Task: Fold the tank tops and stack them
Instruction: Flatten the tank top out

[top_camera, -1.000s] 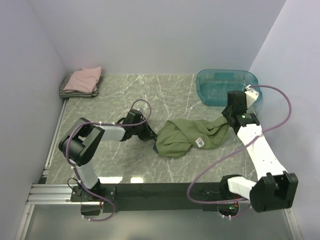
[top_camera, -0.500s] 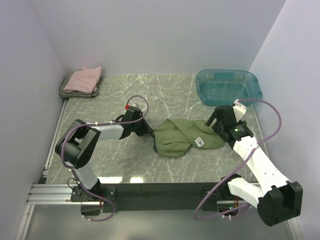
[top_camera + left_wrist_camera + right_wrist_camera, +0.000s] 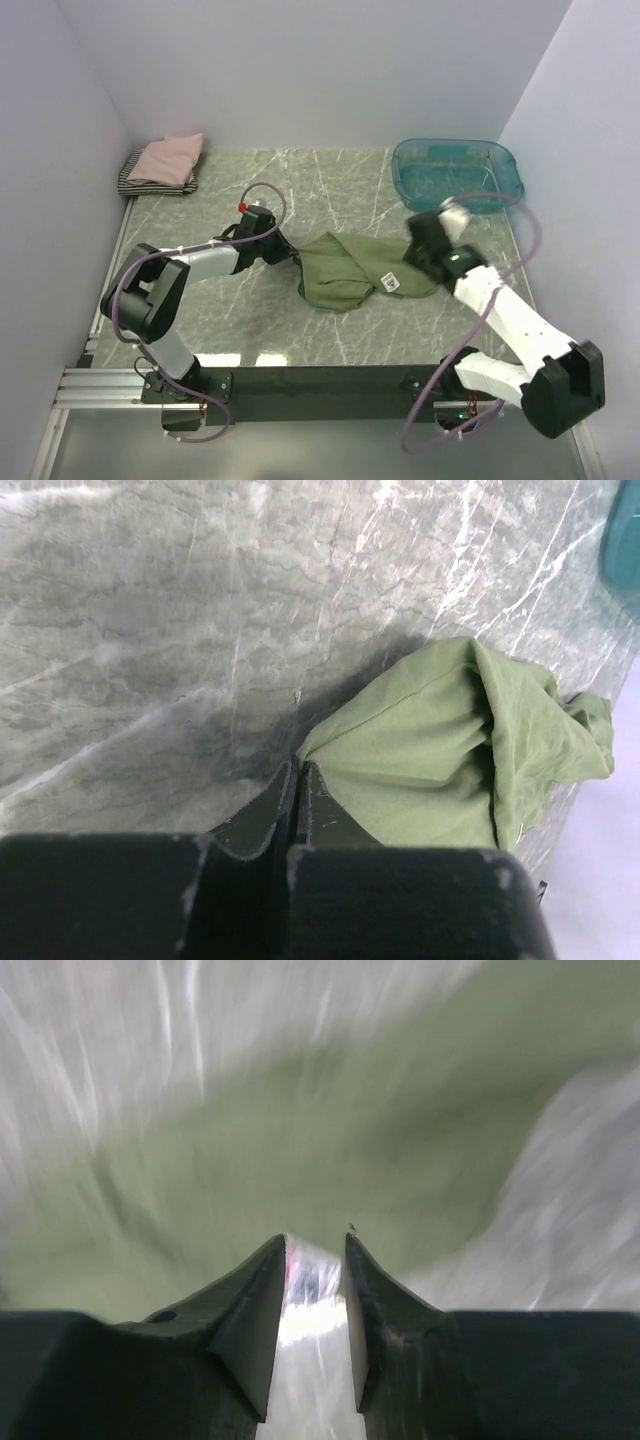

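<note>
The left pincer (image 3: 287,257) lies low on the table (image 3: 300,190), at the 9 o'clock side of the green tank top (image 3: 345,270). The top view does not show its grip. The left wrist view does: the left pincer (image 3: 297,775) is pressed together, with the near corner of the green tank top (image 3: 430,760) pinched at its tips. The cloth bunches up in folds away from it.

The right pincer (image 3: 410,266) is at the 3 o'clock side of the same top. It is blurry in the top view. In the right wrist view the right pincer (image 3: 315,1245) has its two fingers a little apart. A small white label (image 3: 305,1278) with a bit of red shows in the gap, with green cloth (image 3: 300,1130) past it. That picture is too smeared to tell if the fingers touch anything. The top view shows the label (image 3: 391,283) lying on the cloth near the pincer.

Farther back, at 1 o'clock on the table, sits a see-through blue-green tub (image 3: 510,172). A bit of the tub (image 3: 625,530) peeks into the left wrist view at 2 o'clock. At 11 o'clock, in the far corner, a folded pink top (image 3: 170,158) lies on a striped top (image 3: 135,178). Only the top view shows them.
</note>
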